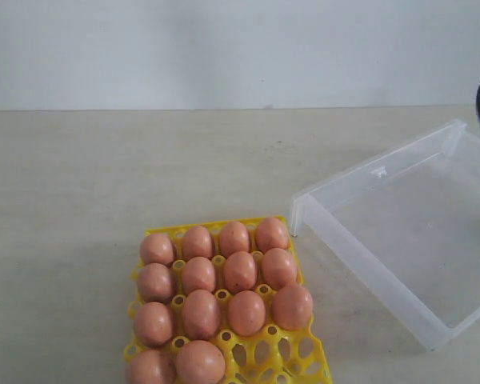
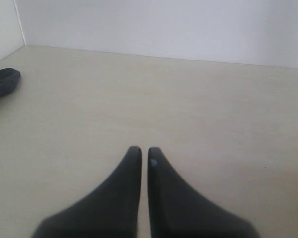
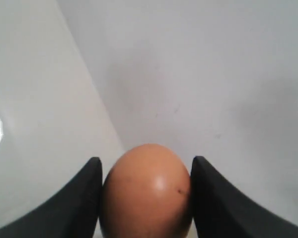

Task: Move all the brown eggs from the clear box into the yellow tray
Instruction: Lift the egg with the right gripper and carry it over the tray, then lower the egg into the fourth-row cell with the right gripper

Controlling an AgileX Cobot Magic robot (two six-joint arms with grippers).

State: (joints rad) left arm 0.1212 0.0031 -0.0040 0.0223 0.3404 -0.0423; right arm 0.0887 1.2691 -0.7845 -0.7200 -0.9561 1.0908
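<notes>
- The yellow tray (image 1: 292, 356) sits at the near edge of the desk (image 1: 104, 176), left of centre, and the frame cuts off its near rows.
- The clear box (image 1: 360, 264) lies to the right, with one corner just beside the tray's far right corner.
- Open desk spreads to the left and far side.
- Brown eggs (image 1: 240, 272) fill the tray's three far rows, and two more sit nearer.
- The right pincer (image 3: 146, 160) is grasping one brown egg (image 3: 146, 198), with a finger against each side.
- The left pincer (image 2: 144, 151) is clenched on nothing over bare desk.
</notes>
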